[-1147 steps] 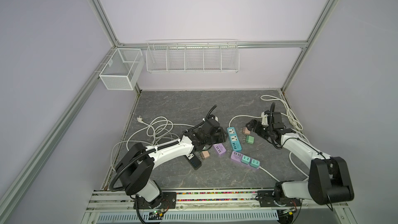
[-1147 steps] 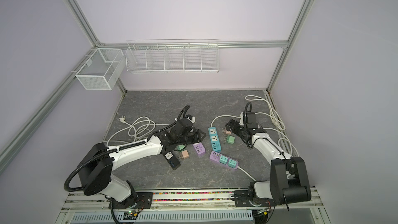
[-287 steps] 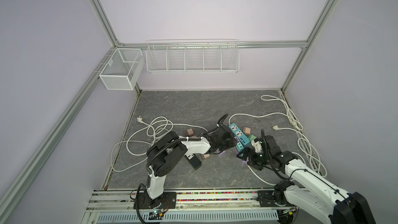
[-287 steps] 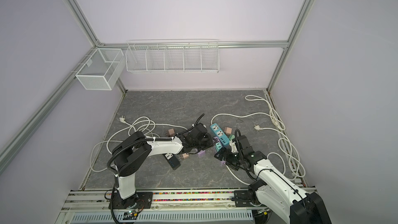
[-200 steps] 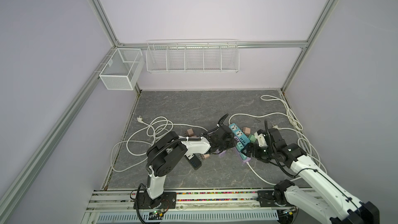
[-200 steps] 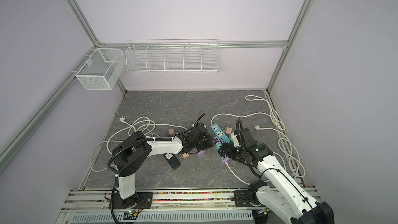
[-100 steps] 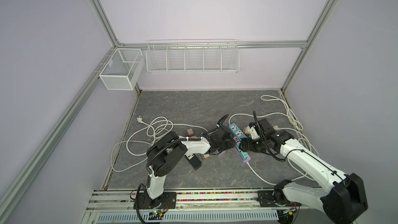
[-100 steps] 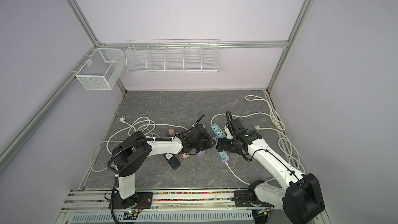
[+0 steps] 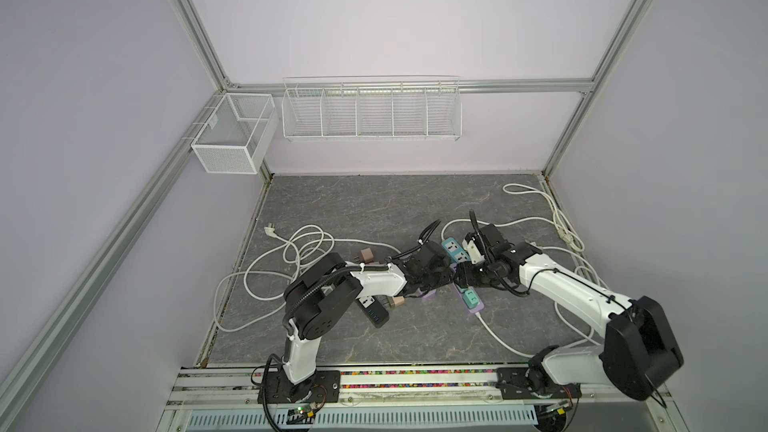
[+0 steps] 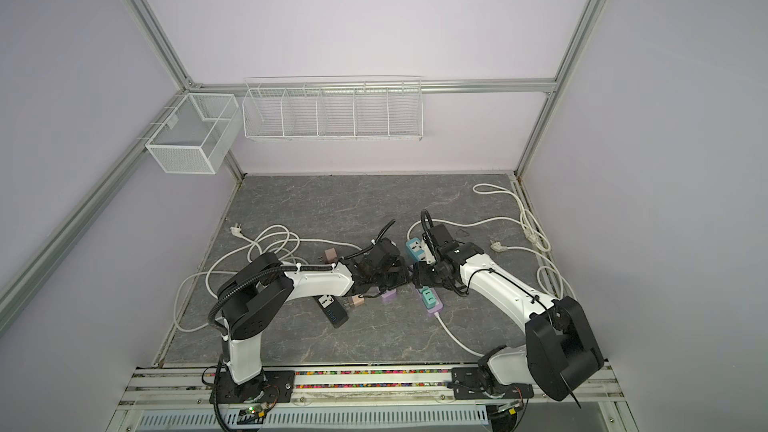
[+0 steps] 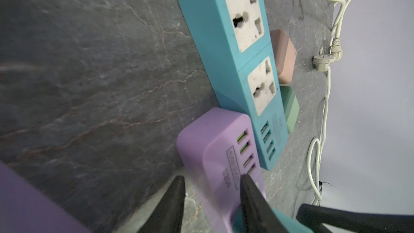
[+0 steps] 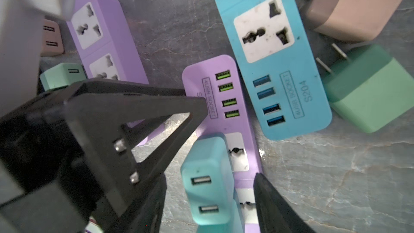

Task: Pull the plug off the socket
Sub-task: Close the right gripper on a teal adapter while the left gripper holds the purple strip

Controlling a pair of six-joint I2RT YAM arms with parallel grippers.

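A teal USB plug point(image 12: 206, 175) sits in the purple power strip point(image 12: 201, 68), beside a second teal plug point(image 9: 469, 297). My right gripper point(image 12: 210, 174) straddles the first plug, open, with a gap showing on each side. My left gripper point(image 11: 211, 177) is shut on the USB end of the purple strip point(image 11: 201, 135). One of its fingers point(image 12: 197, 106) presses on the strip's top face and the other stands at the strip's side. In both top views the two grippers meet tip to tip at mid-table, left gripper point(image 9: 446, 280) against right gripper point(image 9: 463, 280). There the grasped plug is hidden.
A blue power strip point(image 12: 268, 75) lies against the purple one. Loose pink point(image 12: 347, 7) and green point(image 12: 369, 90) chargers lie beside it, and a small purple adapter point(image 12: 96, 36) on the other side. White cables point(image 9: 291, 251) coil left and right; a black hub point(image 9: 374, 309) lies near the front.
My right arm has swung in from the front right to the purple strip, and its jaws have narrowed around the teal plug. The left gripper has stayed put.
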